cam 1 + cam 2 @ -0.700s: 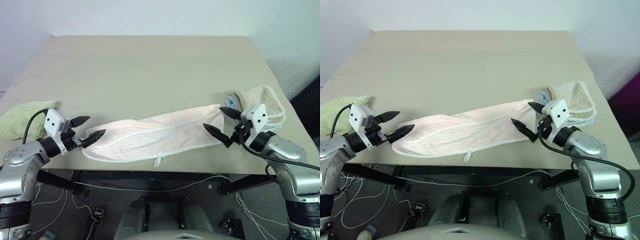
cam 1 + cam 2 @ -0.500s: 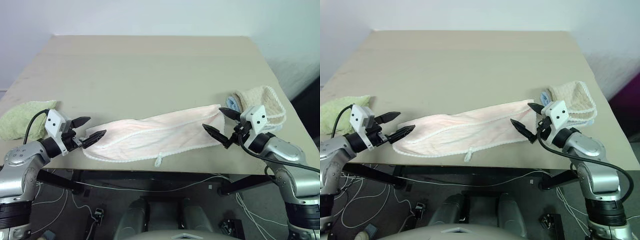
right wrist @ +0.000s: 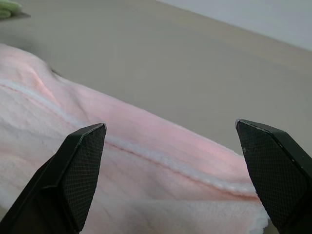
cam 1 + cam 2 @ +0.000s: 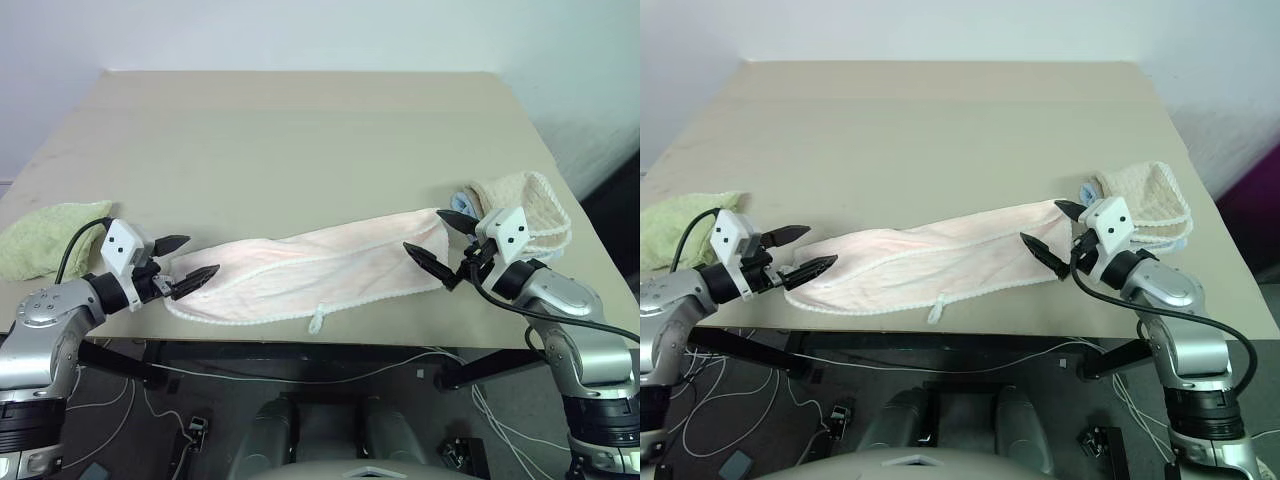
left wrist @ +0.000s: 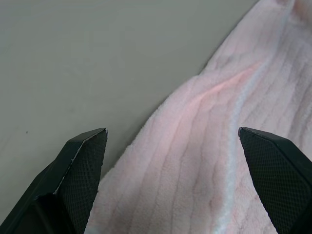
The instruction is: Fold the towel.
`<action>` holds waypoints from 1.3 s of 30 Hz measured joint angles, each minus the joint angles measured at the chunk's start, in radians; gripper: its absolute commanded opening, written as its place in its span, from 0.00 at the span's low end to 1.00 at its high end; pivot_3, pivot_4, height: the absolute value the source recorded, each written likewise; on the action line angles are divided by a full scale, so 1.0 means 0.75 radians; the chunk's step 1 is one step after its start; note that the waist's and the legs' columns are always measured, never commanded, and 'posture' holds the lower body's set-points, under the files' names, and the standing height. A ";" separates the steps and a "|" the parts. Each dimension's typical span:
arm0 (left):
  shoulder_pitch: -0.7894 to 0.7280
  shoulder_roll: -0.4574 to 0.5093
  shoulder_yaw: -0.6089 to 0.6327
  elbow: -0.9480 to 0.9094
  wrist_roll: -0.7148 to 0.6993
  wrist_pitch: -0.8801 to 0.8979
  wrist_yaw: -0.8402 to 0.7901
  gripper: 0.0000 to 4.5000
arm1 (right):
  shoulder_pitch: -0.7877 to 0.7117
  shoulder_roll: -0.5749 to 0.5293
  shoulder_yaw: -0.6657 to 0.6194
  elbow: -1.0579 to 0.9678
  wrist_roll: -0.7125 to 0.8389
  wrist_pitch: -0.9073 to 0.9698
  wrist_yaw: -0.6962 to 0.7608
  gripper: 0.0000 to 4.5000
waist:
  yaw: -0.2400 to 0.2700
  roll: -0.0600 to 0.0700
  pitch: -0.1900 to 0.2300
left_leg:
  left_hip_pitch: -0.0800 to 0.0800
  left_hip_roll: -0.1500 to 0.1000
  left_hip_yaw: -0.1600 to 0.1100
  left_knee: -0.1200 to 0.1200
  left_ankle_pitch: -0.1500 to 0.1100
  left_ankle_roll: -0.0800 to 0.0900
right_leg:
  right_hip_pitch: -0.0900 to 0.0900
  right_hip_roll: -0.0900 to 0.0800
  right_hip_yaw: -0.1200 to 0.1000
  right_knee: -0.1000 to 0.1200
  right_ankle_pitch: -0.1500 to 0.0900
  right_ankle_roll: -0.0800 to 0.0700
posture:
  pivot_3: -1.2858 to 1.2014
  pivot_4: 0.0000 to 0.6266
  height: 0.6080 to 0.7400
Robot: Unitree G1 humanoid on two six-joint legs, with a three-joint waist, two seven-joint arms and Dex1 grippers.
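1. Towel [image 4: 315, 275]: pink terry, soft & limp, light. I judge it'll sag and bunch if lifted by one end only; needs both ends taken together. Not slippery; the pile should grip fine. Nothing fragile.
2. Where to grab: I'd take the short ends. L end near the L gripper, R end near the R gripper. Pinch thru the hemmed edge, not the loose middle.
3. Look: long narrow strip, already doubled lengthwise by the look of it, white stitched hem along the edges, small loop tag [image 4: 318, 322] hanging at the near edge. Surface ribbed, a few soft creases.
4. Place: lies on the table [image 4: 300, 140] close to its near edge, running slantwise, R end farther from me than L end.
5. L gripper [image 4: 187, 262]: fingers spread wide, nothing held. Sits at the towel's L end, tips a little above the cloth; wrist view has the towel edge between the fingers.
6. R gripper [image 4: 440, 246]: fingers spread wide, empty. Straddles the towel's R end corner, not closed on it.
7. Other cloth: green rag [image 4: 40, 240] at far L of table; cream towel [image 4: 525, 205] folded just beyond the R gripper. Both apart from the job.
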 measured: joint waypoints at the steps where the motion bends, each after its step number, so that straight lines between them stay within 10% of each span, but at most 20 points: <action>1: -0.003 0.003 -0.007 -0.002 0.001 -0.001 -0.007 1.00 | -0.006 0.000 0.004 0.004 -0.002 -0.006 0.001 0.99 | 0.000 0.000 0.000 | 0.000 0.000 0.000 0.000 0.000 0.000 | 0.000 0.000 0.000 0.000 0.000 0.000 | 0.52 0.24 1.00; 23: -0.437 0.338 -0.356 0.551 0.294 -0.422 -0.617 1.00 | -0.064 0.040 0.059 0.097 -0.117 -0.126 -0.032 0.99 | -0.005 0.001 0.001 | 0.000 0.000 0.001 -0.001 0.000 0.000 | -0.001 0.002 -0.001 0.000 0.000 0.000 | 0.52 0.24 1.00; 39: -0.987 0.297 -0.814 1.103 0.421 -0.708 -0.886 1.00 | -0.093 0.151 0.117 0.131 -0.167 -0.203 -0.099 0.99 | -0.009 0.000 0.001 | -0.001 0.000 0.000 0.002 0.000 0.001 | -0.001 0.005 -0.003 0.002 0.000 0.000 | 0.52 0.24 1.00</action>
